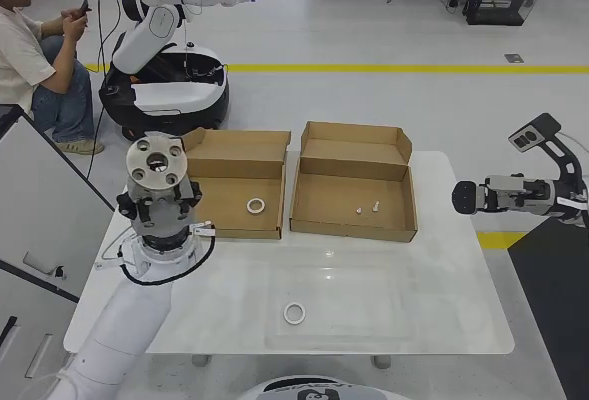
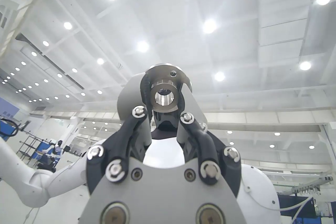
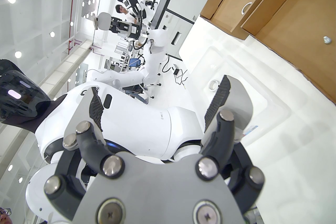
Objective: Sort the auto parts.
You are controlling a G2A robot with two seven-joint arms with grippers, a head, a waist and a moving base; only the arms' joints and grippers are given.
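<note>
White table (image 1: 444, 320), two cardboard boxes, sorting looks about half done.

From the top, the clear tray (image 1: 374, 290) lies on the table, and one loose ring (image 1: 294, 313) waits inside it, near its left end. Just behind the tray sit the left box (image 1: 219, 190), with a boxed ring (image 1: 256, 206) in it, and the right box (image 1: 334, 200), with two small bolts (image 1: 368, 208). A metal hub (image 1: 156, 160) is up in the air, off past the tray's far left corner. The right gripper (image 1: 464, 197) hangs well to the tray's right, past the table edge. In the left wrist view, the left gripper (image 2: 164, 100) points at the ceiling, its fingers pinched narrow on the hub. In the right wrist view, the right gripper's fingers are spread wide and hold nothing. I think three parts are sorted, and the hub and loose ring are left.
</note>
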